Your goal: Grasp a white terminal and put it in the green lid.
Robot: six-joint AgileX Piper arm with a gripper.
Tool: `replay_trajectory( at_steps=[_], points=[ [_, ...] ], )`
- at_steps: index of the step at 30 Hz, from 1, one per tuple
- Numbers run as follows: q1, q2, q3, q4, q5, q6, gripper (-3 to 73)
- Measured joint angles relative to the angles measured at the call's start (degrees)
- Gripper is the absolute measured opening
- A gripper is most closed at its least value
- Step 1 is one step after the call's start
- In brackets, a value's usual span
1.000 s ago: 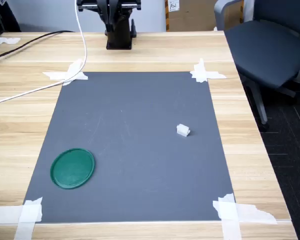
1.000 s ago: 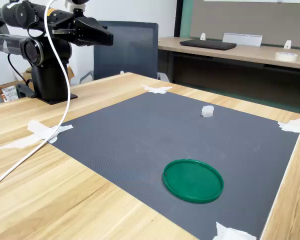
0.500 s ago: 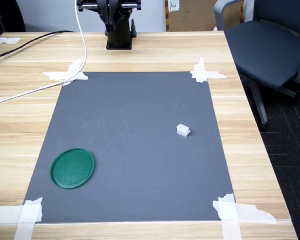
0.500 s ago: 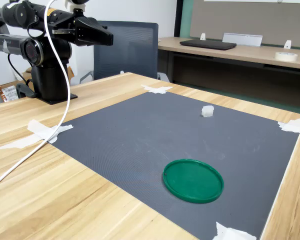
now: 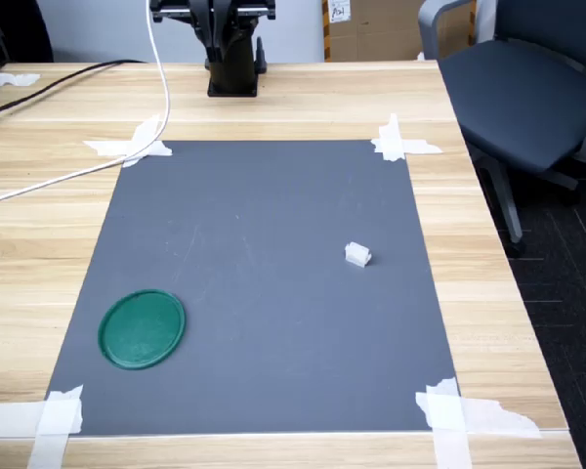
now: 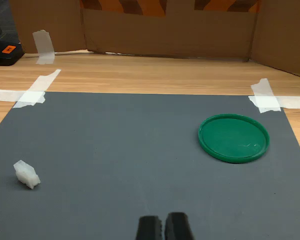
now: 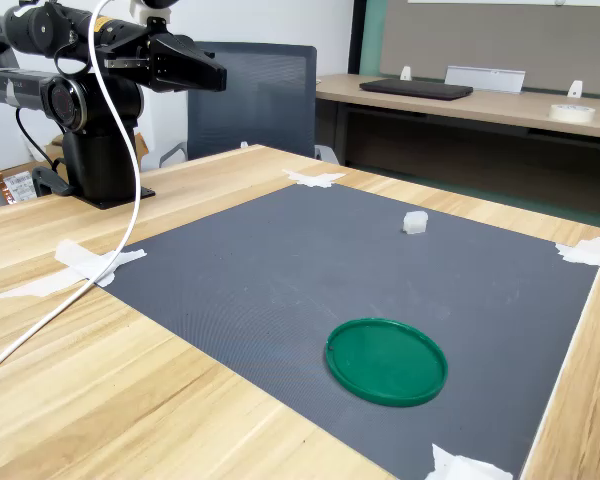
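The white terminal (image 5: 357,255) is a small stepped block lying alone on the grey mat (image 5: 264,225), toward the first exterior view's right edge of the mat and about midway between its far and near borders; it also shows in the second exterior view (image 7: 414,222) and the wrist view (image 6: 26,174). The green lid (image 5: 142,328) lies flat and empty near the mat's near-left corner in the first exterior view, well apart from the terminal; the second exterior view (image 7: 386,360) puts it nearer the camera than the terminal. The mat is fixed to a wooden table (image 5: 273,98) by white tape strips (image 5: 402,142) at its corners.

Likely risks, judged from this layout: the terminal is tiny and irregular, so a slightly off-centre closure could flick it across the mat or clamp only one step of it, and it might then drop in transit. The carry runs diagonally across the mat, and the lid's low rim gives little margin if release comes early or from too high. A white cable (image 5: 159,68) hangs from the arm and trails over the table at the far left.

The gripper (image 7: 205,72) is held high beside the arm's base (image 5: 232,61) at the far edge of the table, pointing over the mat, far from both objects. In the wrist view its fingertips (image 6: 148,228) sit almost together with only a thin gap, holding nothing.
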Motion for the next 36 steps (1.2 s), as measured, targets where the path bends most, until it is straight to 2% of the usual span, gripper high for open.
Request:
replay_trajectory(
  at_steps=[14, 26, 36],
  points=[
    [0.22, 5.24, 0.00, -0.05, -2.83, 0.00, -2.9],
    [13.57, 15.57, -4.97, -0.23, 5.10, -4.89, -2.9],
    [14.73, 24.72, -13.71, -0.23, 5.49, -7.52, -2.9]
  ],
)
